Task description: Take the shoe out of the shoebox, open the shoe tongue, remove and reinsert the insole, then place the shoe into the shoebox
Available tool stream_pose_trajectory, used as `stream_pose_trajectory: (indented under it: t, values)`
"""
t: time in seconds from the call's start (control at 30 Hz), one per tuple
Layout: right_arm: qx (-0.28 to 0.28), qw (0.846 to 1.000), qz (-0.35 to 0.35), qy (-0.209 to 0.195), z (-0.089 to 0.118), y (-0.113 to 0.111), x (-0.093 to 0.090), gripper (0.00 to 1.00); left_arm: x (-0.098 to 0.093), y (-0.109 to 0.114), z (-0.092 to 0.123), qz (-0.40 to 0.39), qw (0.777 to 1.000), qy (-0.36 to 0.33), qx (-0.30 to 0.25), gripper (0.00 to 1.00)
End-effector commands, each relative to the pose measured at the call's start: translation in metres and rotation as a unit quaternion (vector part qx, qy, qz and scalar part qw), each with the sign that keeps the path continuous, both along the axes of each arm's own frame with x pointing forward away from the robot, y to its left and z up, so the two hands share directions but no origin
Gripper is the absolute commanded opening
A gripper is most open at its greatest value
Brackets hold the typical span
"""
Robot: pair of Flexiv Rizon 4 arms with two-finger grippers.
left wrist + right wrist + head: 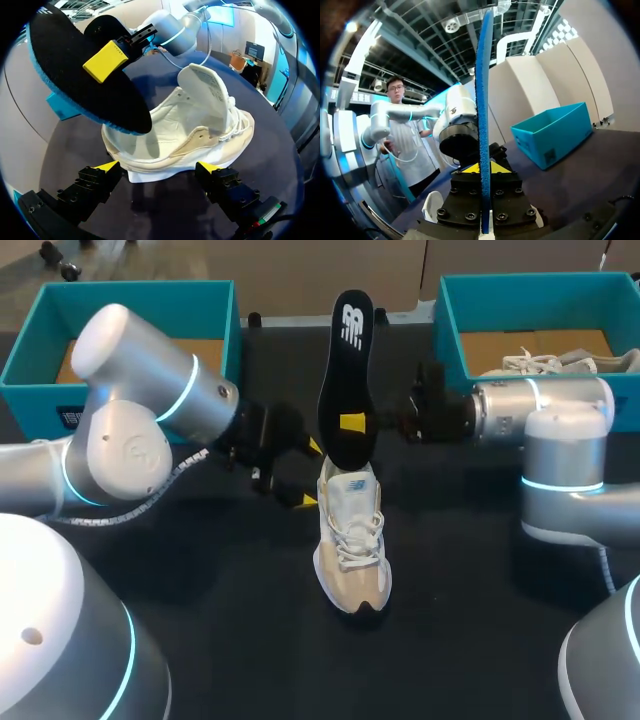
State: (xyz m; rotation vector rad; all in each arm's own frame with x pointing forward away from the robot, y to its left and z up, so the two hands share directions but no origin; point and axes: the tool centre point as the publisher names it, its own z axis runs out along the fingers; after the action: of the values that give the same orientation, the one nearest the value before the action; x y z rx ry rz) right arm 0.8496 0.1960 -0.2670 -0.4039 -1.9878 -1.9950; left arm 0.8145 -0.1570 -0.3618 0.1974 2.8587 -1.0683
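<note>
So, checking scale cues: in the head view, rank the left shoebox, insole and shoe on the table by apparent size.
1. left shoebox, largest.
2. insole and shoe: about alike; the raised insole sits nearer the camera, so unranked.

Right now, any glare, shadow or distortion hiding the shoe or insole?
Head view: black insole blends into the dark table low down; shoe stands out clearly. Left wrist view: fisheye bows the table edge, insole shades the shoe's heel. Right wrist view: insole edge-on, a thin line in the right gripper, backlit.
</note>
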Motion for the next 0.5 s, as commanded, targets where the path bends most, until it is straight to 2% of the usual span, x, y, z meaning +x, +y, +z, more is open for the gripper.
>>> stream_pose_trajectory:
  t: [0.03, 0.5]
  values:
    - [-0.001, 1.0, 0.001, 0.0, 0.0, 0.001, 0.0, 0.0, 0.001, -0.001, -0.001, 0.001, 1.0, 0.001, 0.005, 1.0]
    - [0.005, 1.0, 0.011, 0.012, -0.023, 0.008, 0.001, 0.0, 0.007, -0.006, -0.002, -0.002, 1.0, 0.001, 0.004, 1.0]
